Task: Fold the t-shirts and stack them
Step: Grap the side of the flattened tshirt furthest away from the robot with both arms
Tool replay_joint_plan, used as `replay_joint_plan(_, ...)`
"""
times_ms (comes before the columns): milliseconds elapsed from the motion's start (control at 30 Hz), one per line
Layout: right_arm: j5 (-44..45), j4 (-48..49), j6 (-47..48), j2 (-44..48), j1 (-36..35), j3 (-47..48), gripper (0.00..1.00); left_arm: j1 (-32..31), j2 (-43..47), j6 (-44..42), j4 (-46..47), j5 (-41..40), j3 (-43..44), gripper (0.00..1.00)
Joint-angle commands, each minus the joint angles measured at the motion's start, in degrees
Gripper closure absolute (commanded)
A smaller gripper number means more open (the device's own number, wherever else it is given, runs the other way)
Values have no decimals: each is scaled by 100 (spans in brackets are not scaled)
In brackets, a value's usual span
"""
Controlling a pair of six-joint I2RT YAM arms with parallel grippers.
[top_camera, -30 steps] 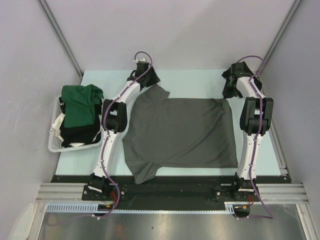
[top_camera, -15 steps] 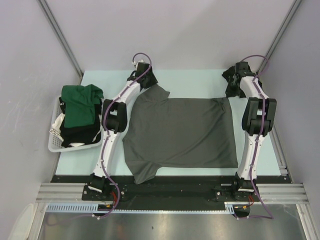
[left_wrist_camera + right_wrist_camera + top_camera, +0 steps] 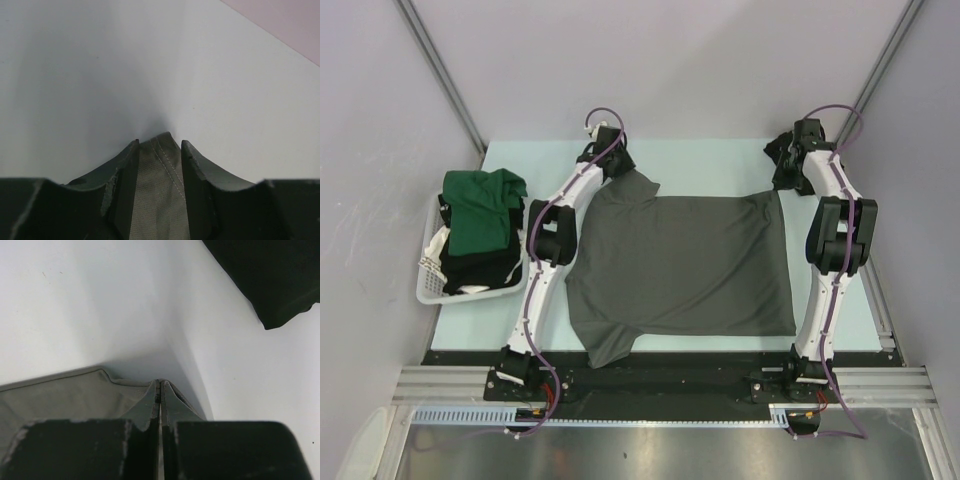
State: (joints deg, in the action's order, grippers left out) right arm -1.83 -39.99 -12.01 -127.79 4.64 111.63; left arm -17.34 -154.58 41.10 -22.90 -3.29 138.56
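Left wrist view: the left gripper (image 3: 160,143) holds its jaws narrow, with a stitched fold of the charcoal t-shirt (image 3: 680,265) between them. The jaws have drawn in over the last second, and we cannot tell whether the clamp is firm yet. The right gripper (image 3: 160,382) is fully closed on the shirt's far right corner. It has risen a little, which has lifted that corner. We judge the shirt nearly tensioned for its first fold. Bare table (image 3: 720,160) remains beyond the far hem, while the near left sleeve overhangs the table's near edge. The green t-shirt (image 3: 480,205) and black t-shirt (image 3: 480,268) wait in the basket (image 3: 430,285) at the left.
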Motion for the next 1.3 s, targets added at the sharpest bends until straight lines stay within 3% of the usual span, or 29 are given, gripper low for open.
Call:
replay_joint_plan(0, -81, -9, -82, 351, 37, 34, 100, -59, -54, 126, -338, -110, 241, 57)
replay_joint_plan(333, -151, -62, -100, 421, 54, 122, 100, -146, 42, 258, -883, -84, 40, 66)
replay_joint_plan(533, -195, -53, -109, 500, 89, 104, 100, -190, 51, 276, -936, -40, -5, 82)
replay_joint_plan(667, -248, -53, -126, 527, 98, 78, 100, -199, 156, 241, -892, -66, -180, 100)
replay_joint_plan(1267, -424, 96, -188, 667, 98, -203, 100, -85, 1580, -340, -1138, -1016, -1990, 100)
